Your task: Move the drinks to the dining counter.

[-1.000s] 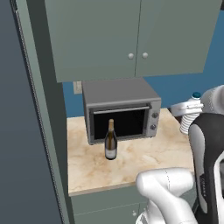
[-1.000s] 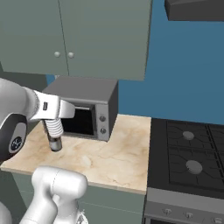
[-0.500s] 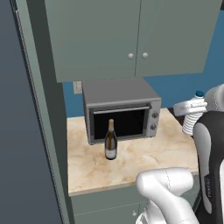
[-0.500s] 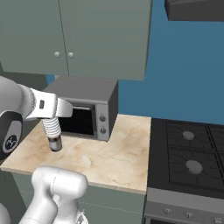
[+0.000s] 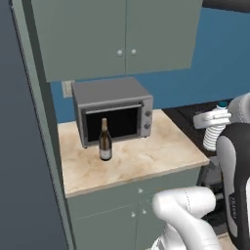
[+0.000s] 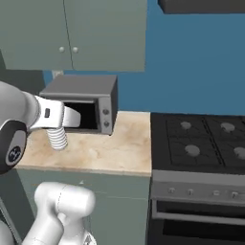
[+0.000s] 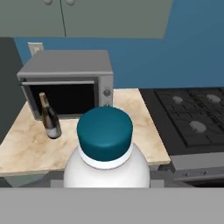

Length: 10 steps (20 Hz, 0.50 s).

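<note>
My gripper [image 5: 211,120] is shut on the clear ribbed water bottle [image 5: 212,138], which it holds upright in the air in front of the marble worktop [image 5: 146,161]. The bottle's teal cap [image 7: 105,132] looms close in the hand view. From the right base view the ribbed bottle [image 6: 57,139] hangs below the gripper [image 6: 66,119], in front of the microwave. The dark wine bottle [image 5: 104,141] stands upright on the worktop before the microwave door and is well apart from the gripper; the wine bottle [image 7: 49,117] also stands left of the cap. The dining counter is out of view.
A grey microwave [image 5: 113,113] sits at the back of the worktop under grey-green wall cabinets [image 5: 122,39]. A black stove [image 6: 201,143] adjoins the worktop on the right. A tall dark panel [image 5: 24,146] borders the worktop's left side.
Both base views have shifted: the worktop and microwave sit further left and more of the stove shows, so the base has moved. The gripper still holds the water bottle.
</note>
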{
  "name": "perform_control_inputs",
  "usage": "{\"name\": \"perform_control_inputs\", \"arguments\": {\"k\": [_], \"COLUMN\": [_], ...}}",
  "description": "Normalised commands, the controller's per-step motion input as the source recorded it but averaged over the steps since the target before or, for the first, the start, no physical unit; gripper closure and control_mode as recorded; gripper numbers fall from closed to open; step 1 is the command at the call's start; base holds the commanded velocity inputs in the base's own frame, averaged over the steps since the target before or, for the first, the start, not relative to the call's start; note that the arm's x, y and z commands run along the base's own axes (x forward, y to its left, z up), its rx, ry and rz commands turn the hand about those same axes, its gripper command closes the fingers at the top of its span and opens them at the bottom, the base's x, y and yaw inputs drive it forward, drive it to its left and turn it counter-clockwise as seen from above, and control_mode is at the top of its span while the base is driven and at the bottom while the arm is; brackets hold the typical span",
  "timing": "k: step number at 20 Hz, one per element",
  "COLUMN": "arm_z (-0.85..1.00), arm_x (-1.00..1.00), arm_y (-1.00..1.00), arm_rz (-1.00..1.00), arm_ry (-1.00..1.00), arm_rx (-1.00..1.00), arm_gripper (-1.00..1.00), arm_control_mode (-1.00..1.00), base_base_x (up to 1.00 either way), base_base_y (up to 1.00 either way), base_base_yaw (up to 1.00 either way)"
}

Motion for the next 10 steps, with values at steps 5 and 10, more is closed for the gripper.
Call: {"name": "perform_control_inputs", "arguments": {"k": [5, 10], "arm_z": [0.0, 0.0], "arm_x": [0.0, 0.0], "arm_y": [0.0, 0.0], "arm_rz": [0.0, 0.0], "arm_ry": [0.0, 0.0], "arm_rx": [0.0, 0.0], "arm_gripper": [1.0, 1.0], "arm_control_mode": [1.0, 1.0], "base_base_x": [-0.59, -0.33], "base_base_y": [-0.23, -0.11], "base_base_yaw": [-0.63, -0.73]}}
